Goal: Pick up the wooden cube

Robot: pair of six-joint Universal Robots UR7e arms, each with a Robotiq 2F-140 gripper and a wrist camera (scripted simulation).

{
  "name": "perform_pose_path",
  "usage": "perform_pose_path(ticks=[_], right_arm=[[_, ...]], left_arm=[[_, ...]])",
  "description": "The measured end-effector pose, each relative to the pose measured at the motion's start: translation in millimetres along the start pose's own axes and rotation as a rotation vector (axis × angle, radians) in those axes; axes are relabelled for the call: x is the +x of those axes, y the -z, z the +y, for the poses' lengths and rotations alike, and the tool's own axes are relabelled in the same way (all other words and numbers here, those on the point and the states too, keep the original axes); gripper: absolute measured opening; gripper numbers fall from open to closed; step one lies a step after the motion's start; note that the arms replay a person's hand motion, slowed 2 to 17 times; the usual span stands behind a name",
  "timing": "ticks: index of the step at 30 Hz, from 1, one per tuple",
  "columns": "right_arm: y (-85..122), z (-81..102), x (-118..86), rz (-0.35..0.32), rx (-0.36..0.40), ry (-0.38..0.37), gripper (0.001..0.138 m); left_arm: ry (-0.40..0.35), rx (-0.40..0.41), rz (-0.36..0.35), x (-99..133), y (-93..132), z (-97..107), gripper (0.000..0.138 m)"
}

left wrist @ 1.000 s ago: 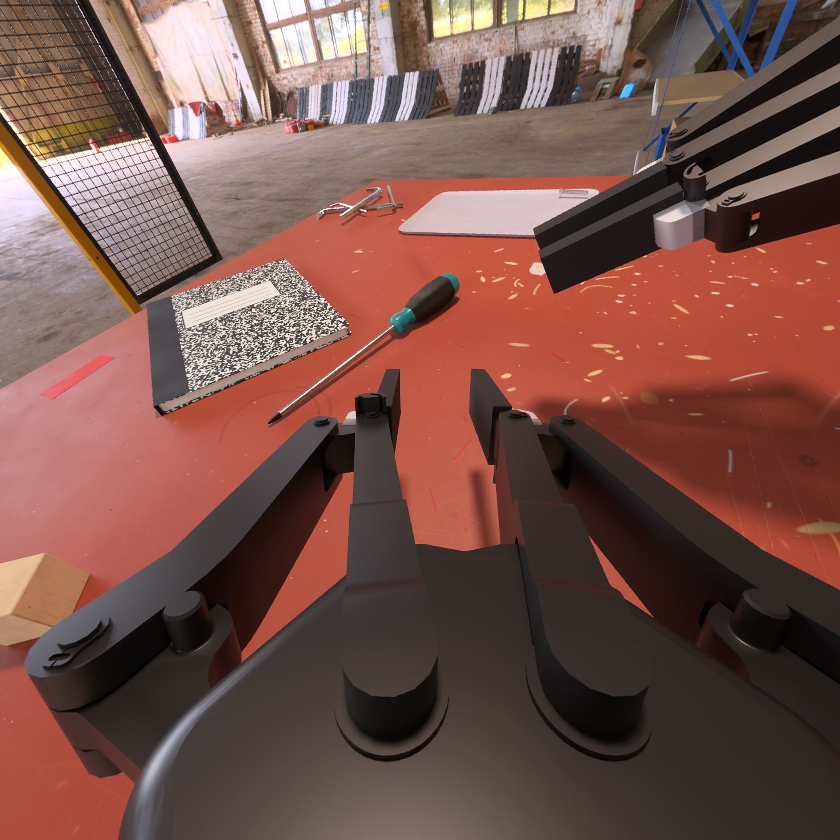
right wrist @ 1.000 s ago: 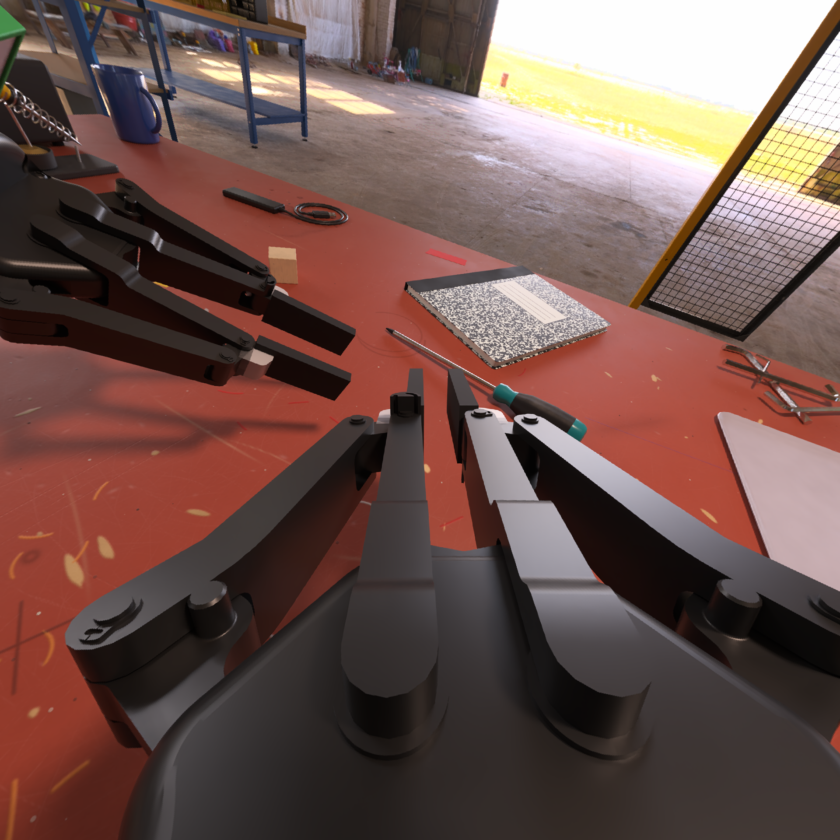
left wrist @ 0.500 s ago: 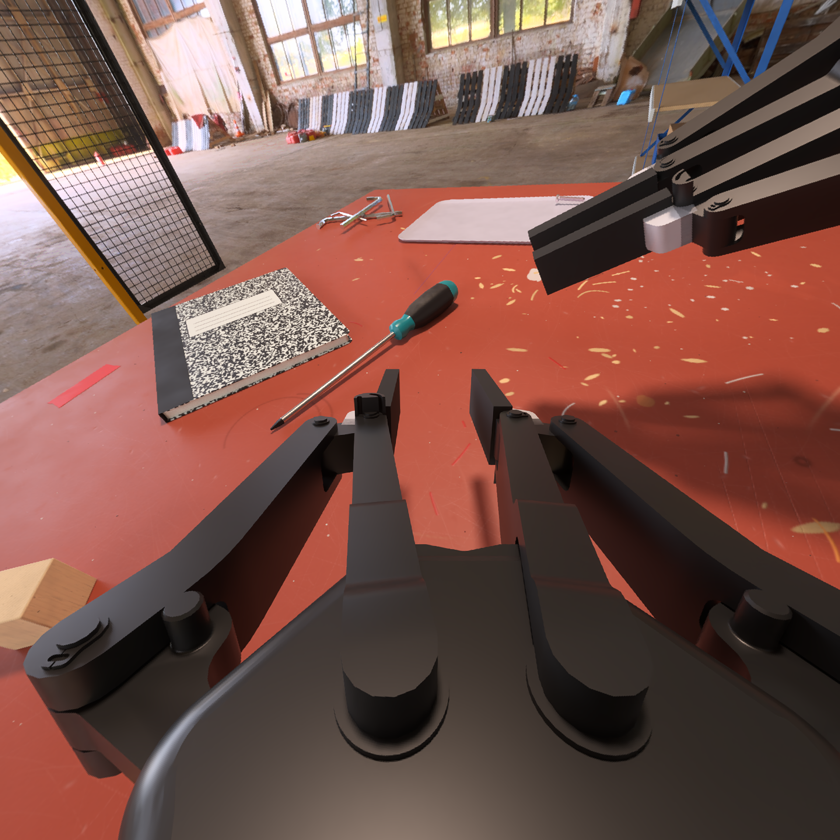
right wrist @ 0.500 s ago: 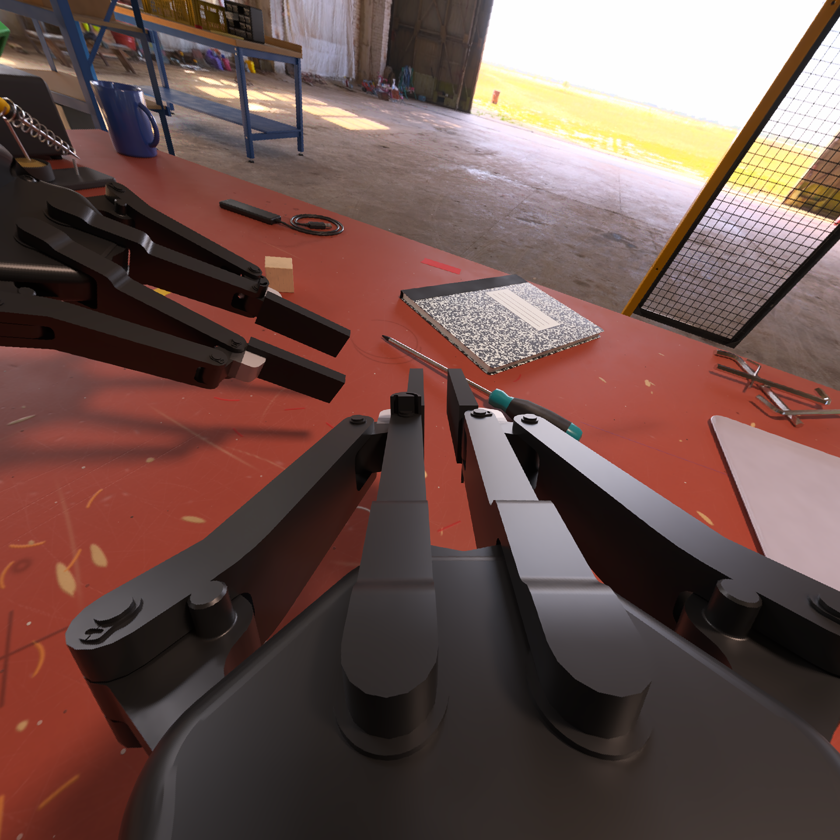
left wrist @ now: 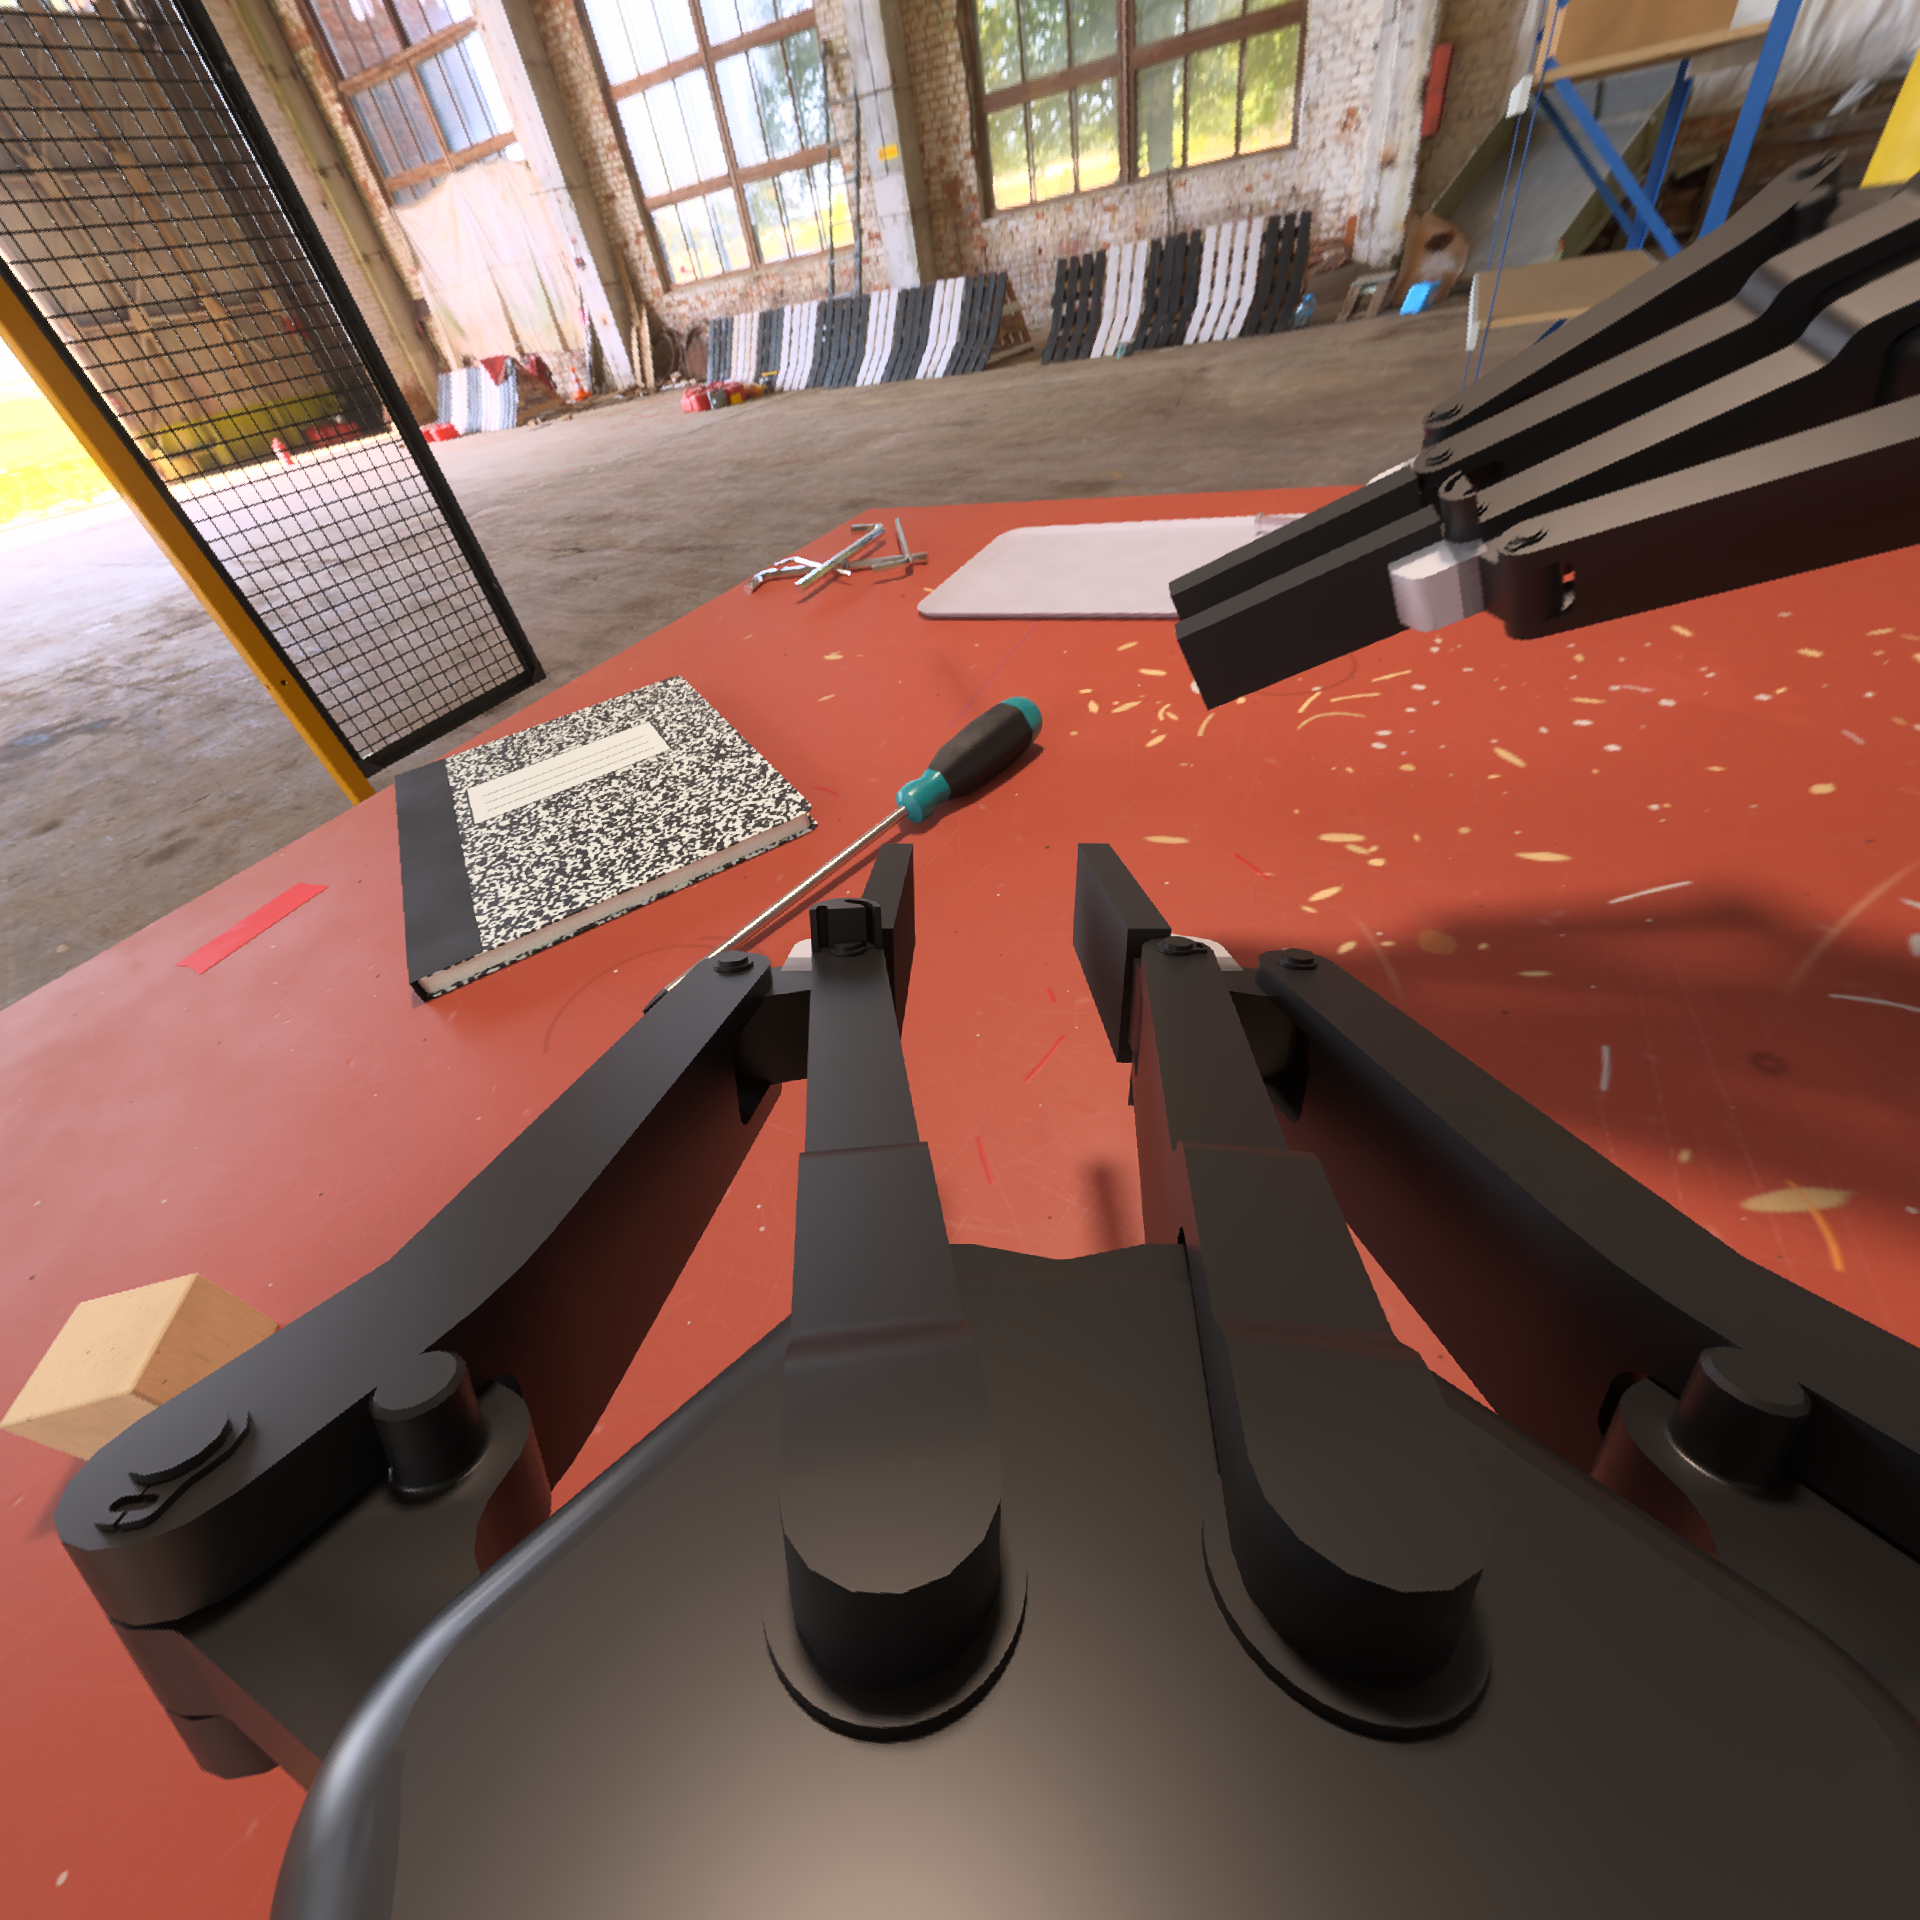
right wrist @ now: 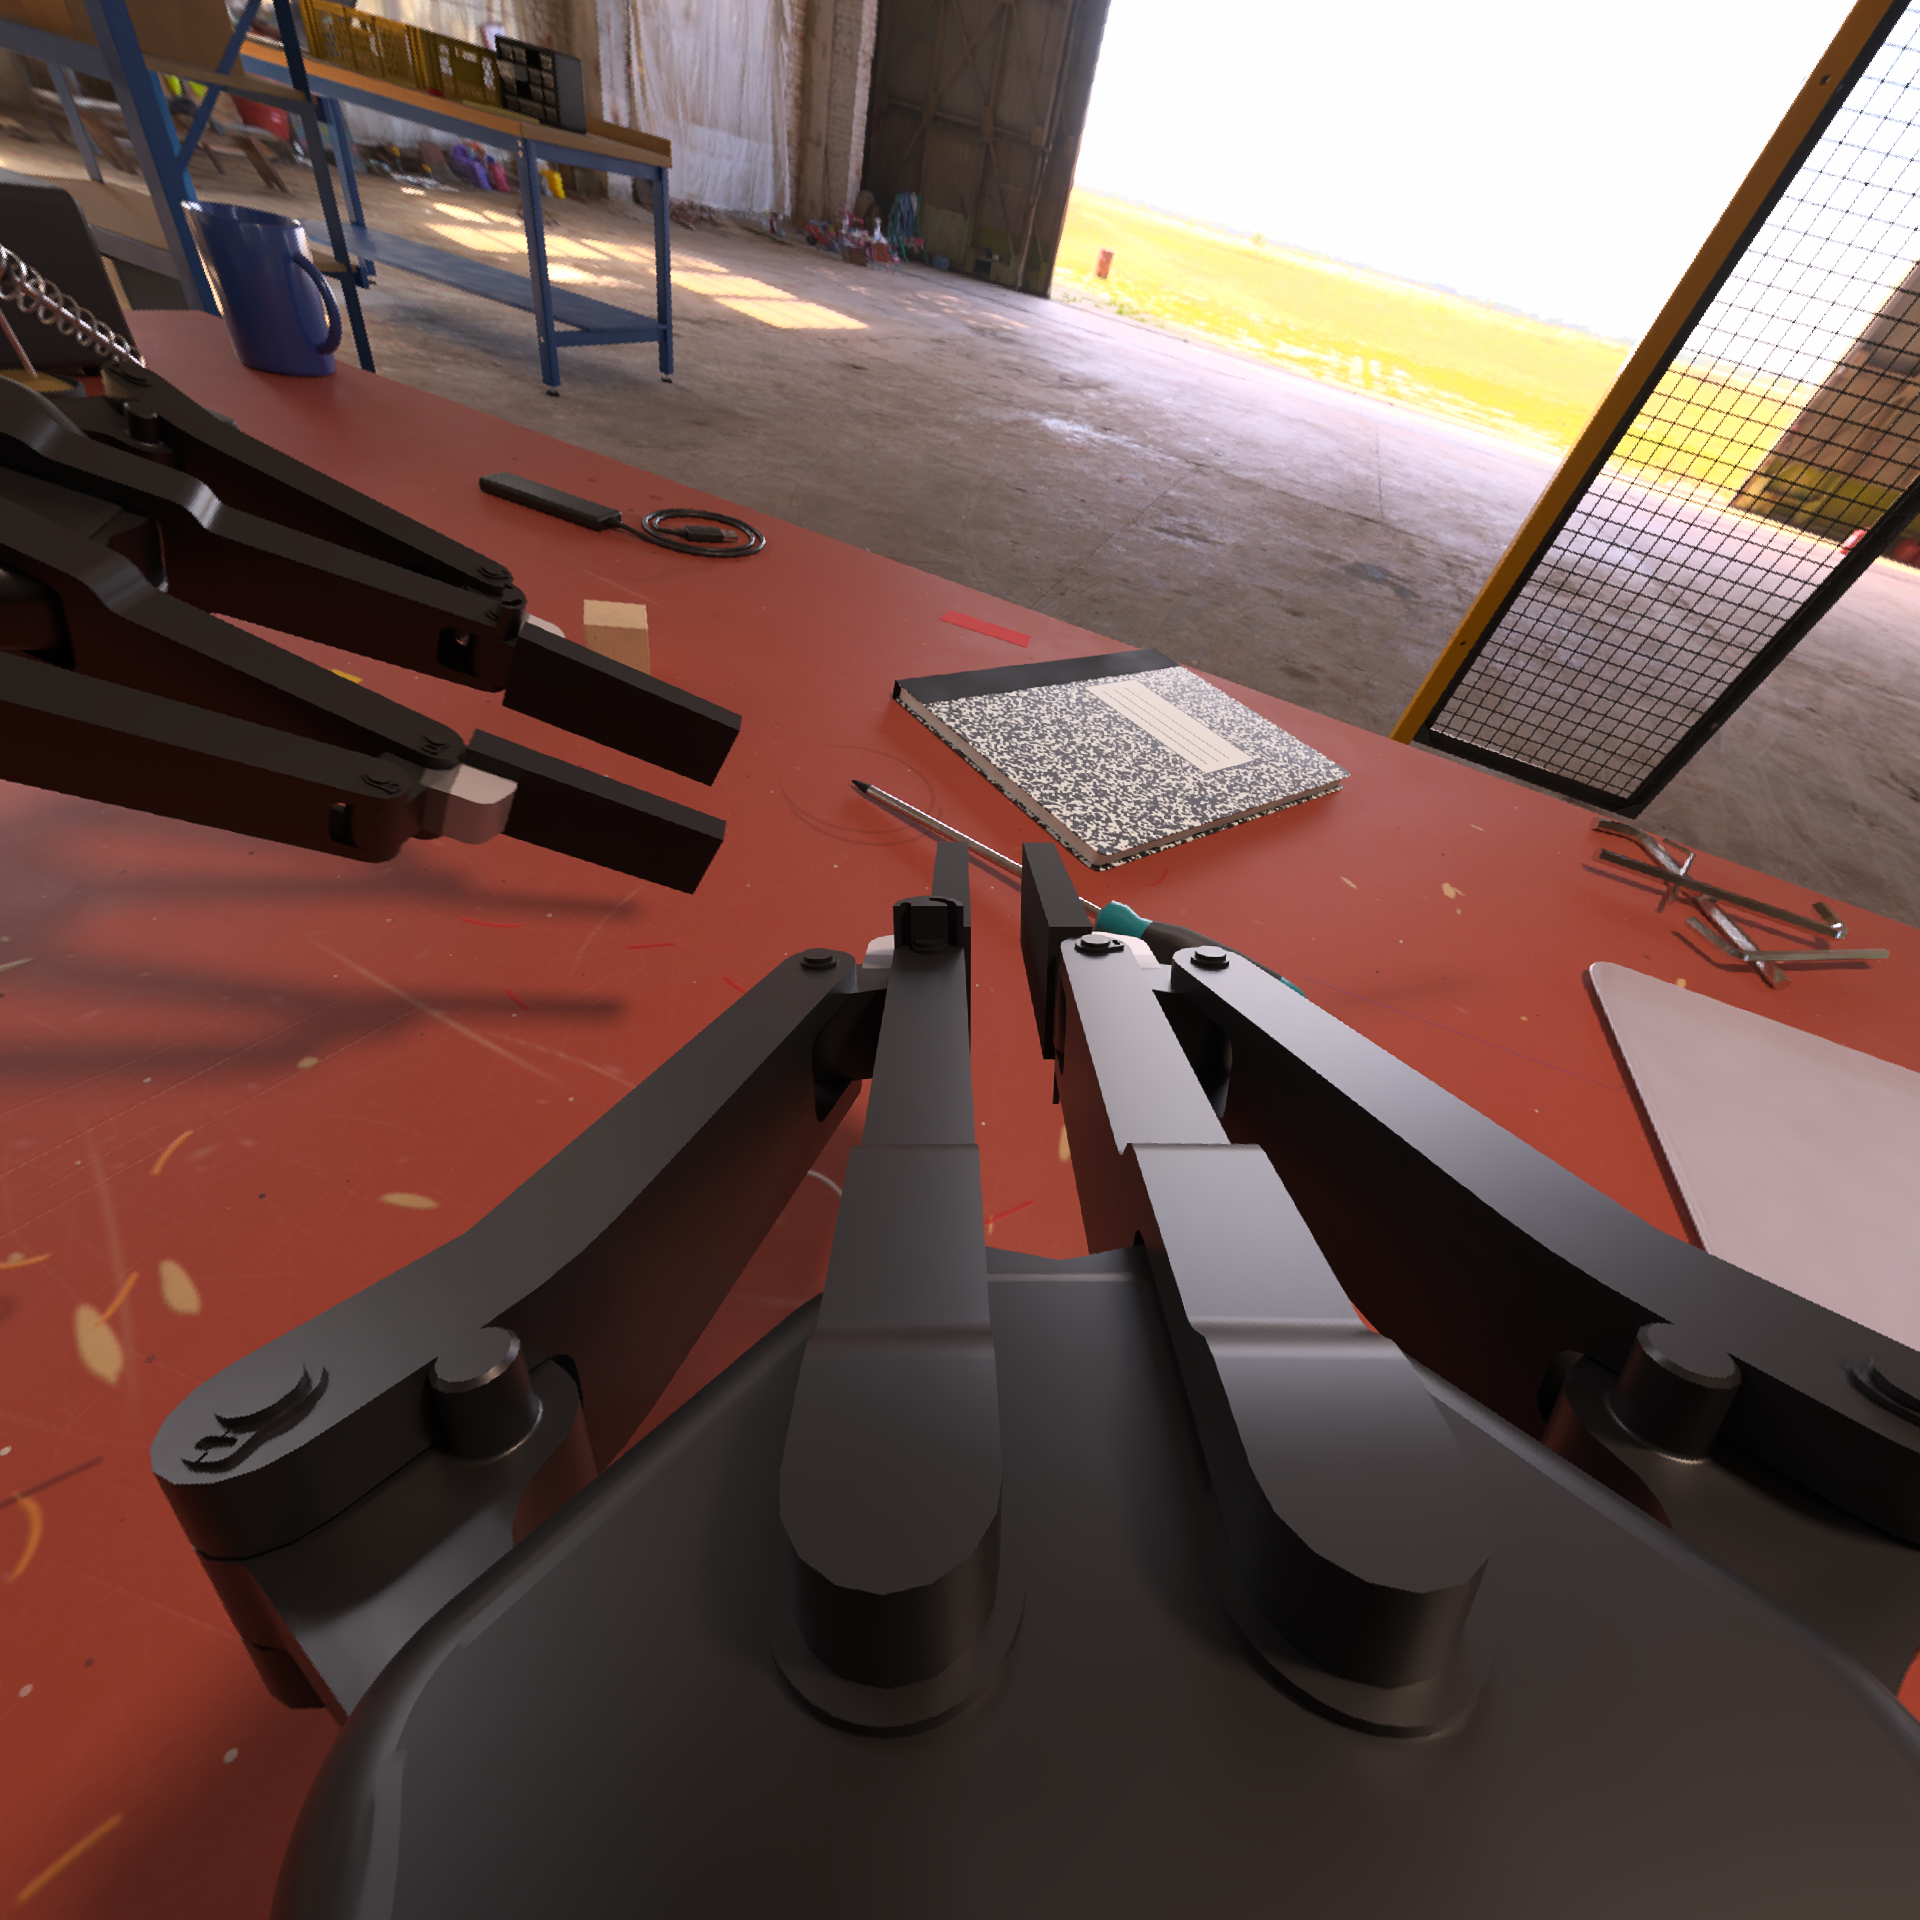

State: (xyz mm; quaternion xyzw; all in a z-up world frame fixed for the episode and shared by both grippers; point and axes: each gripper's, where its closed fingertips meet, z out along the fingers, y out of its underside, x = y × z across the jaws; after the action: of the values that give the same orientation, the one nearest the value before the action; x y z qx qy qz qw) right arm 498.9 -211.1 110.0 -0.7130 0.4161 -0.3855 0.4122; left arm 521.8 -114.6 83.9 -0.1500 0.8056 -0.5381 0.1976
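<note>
— Where, then, is the cube (left wrist: 135, 1356) found relative to the jaws?

— Well off to the left of the left gripper (left wrist: 992, 894), low at the edge of the left wrist view, partly hidden behind the gripper's outer linkage. It rests on the red table (left wrist: 260, 1122), untouched. Nothing is held: the left jaws are parted with bare table between them.

— And from the other side?

— In the right wrist view the cube (right wrist: 616, 632) is seen beyond the left gripper (right wrist: 717, 774), just past its far finger. The right gripper (right wrist: 995, 883) is aimed at the screwdriver (right wrist: 935, 826) and notebook (right wrist: 1122, 753), its jaws nearly together around nothing.

— Which arm is judged nearer?

— The left, clearly. The cube shows no long axis, so any pair of opposite faces may be taken. A swing leftward is likely needed before any descent, since the cube lies outside the fingers' line.
</note>
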Motion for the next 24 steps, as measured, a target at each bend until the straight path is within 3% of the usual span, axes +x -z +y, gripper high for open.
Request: perform_pose_path(ticks=[6, 10, 24], right_arm=[[1.2, -2.7, 0.2, -0.008, 0.023, -0.017, 0.014], [1.4, -3.6, -0.5, -0.016, 0.033, -0.028, 0.014], [1.8, -6.6, -3.2, -0.02, 0.052, -0.021, 0.014]], left_arm=[[0.043, 0.049, 0.019, 1.7, 18.6, -10.9, 0.042], [0.064, 0.076, -0.006, -6.4, 34.7, -20.2, 0.04], [0.206, 0.193, -0.16, -79.2, 102.1, -60.8, 0.037]])
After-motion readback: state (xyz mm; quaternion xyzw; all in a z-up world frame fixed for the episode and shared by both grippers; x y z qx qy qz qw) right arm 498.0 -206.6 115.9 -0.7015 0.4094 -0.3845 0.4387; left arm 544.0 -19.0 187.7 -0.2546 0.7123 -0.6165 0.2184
